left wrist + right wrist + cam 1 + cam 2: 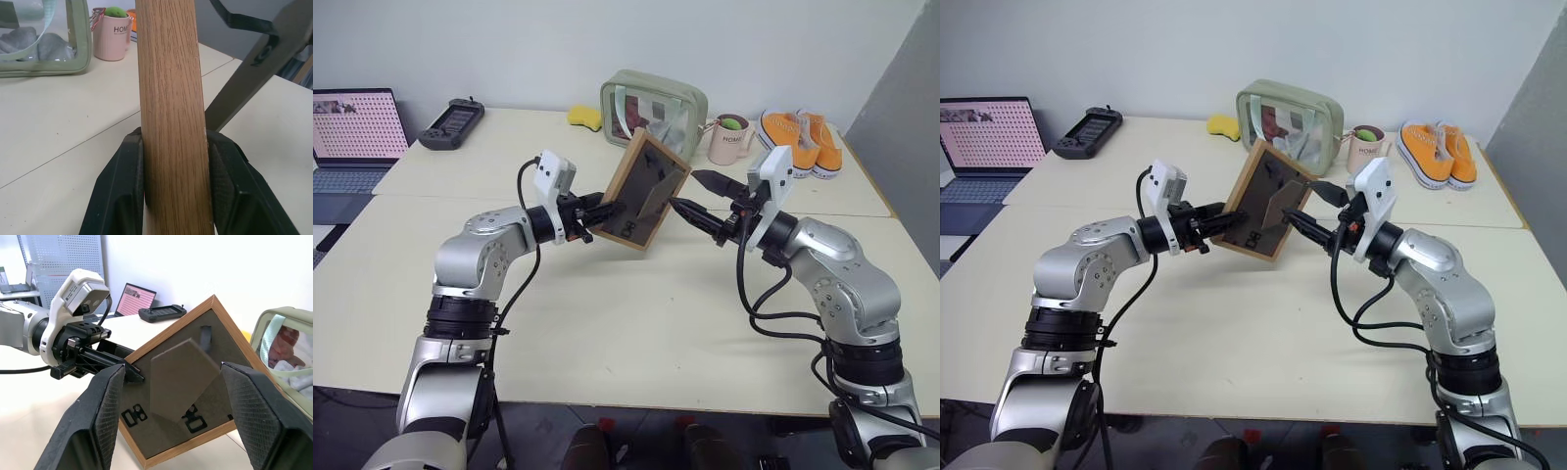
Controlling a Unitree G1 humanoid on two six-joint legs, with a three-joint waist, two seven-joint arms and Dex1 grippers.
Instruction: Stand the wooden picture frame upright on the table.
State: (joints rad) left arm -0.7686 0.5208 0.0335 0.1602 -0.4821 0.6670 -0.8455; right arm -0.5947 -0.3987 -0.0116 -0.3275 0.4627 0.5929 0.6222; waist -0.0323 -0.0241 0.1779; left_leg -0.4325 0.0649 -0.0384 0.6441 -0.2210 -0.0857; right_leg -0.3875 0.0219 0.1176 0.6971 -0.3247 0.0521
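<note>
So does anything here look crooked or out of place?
Yes: the wooden picture frame hangs tilted in the air above the table, pinched by the left gripper, back panel showing. Orange shoes sit on the tabletop too.

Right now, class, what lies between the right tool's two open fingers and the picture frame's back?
The fold-out stand: in the right wrist view the right tool stands open, facing the picture frame and its fold-out stand, which the left tool holds.

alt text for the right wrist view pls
The wooden picture frame hangs tilted in the air, back panel and fold-out stand facing the camera, clamped at its edge by the left gripper. The right gripper stands open before it.
</note>
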